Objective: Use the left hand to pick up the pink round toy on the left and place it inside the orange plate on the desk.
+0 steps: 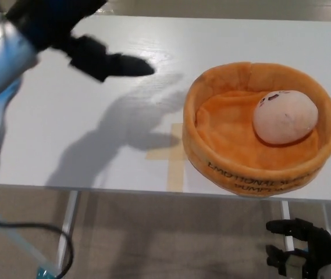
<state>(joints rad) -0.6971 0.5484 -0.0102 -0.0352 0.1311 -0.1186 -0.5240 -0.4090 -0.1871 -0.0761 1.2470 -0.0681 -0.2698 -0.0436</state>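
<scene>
White desk [66,133]; pink toy [285,117] sitting in orange plate [212,157], probably soft, light. Left hand [104,58] upper left, empty, fingers spread.

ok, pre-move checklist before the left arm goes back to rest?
1. Pink round toy inside the orange soft plate: ok, it lies in the right half of the bowl.
2. Left hand empty: ok, it holds nothing and hangs above the white desk, left of the plate.
3. Left hand clear of the plate rim: ok, a gap of bare desk shows between them.
4. Plate fully on the desk: ok, though its front wall sits near the desk's front edge.
5. Right hand out of the way: ok, low below the desk edge, empty.
</scene>
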